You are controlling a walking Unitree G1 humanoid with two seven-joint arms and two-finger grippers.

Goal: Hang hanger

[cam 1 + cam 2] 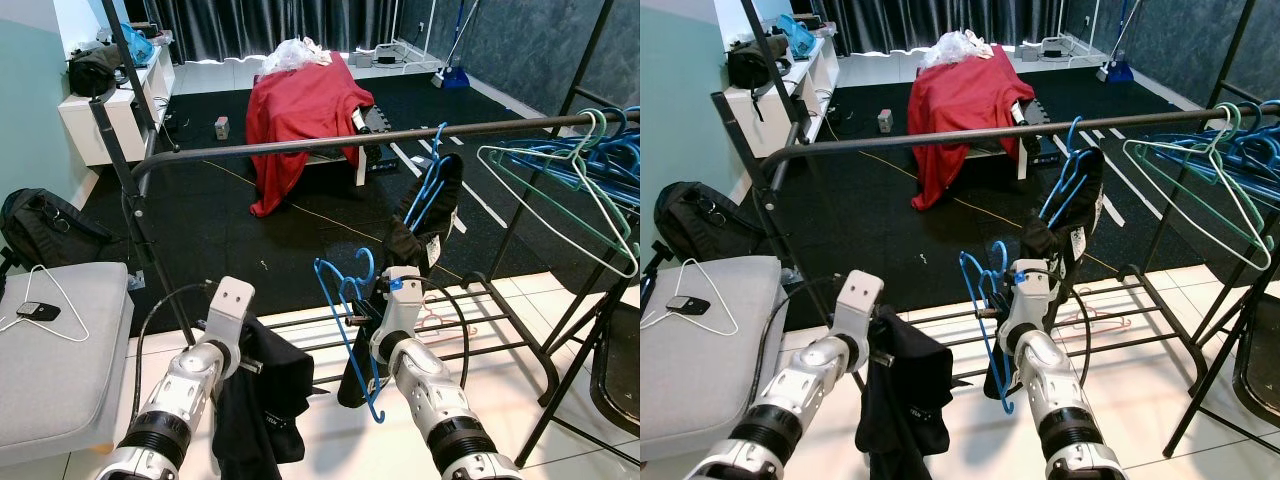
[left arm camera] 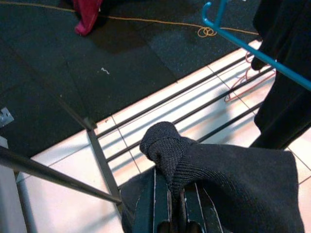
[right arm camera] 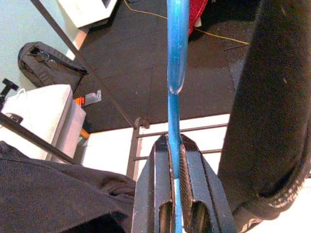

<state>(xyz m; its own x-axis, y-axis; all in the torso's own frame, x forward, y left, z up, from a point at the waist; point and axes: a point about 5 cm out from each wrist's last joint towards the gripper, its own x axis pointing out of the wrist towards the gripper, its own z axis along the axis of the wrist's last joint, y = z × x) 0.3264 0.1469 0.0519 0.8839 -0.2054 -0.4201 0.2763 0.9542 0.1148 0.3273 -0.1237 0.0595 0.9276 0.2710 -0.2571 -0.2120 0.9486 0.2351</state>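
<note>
My right gripper (image 3: 175,145) is shut on the thin bar of a blue hanger (image 1: 342,292), held low in front of the rack with its hook (image 1: 365,263) well below the dark rail (image 1: 350,142). A black garment (image 3: 272,111) hangs just past that hanger. My left gripper (image 2: 169,190) is shut on a black knit garment (image 1: 265,400) that drapes over its fingers and hangs down between my arms. Another blue hanger (image 1: 430,185) carrying black clothing hangs on the rail.
Several blue and green hangers (image 1: 585,165) crowd the rail's right end. The rack's low shelf bars (image 1: 470,325) run ahead, with a pink hanger (image 1: 440,320) under them. A grey seat (image 1: 60,370) with a white hanger (image 1: 55,300) stands left, a red-draped stand (image 1: 300,110) beyond.
</note>
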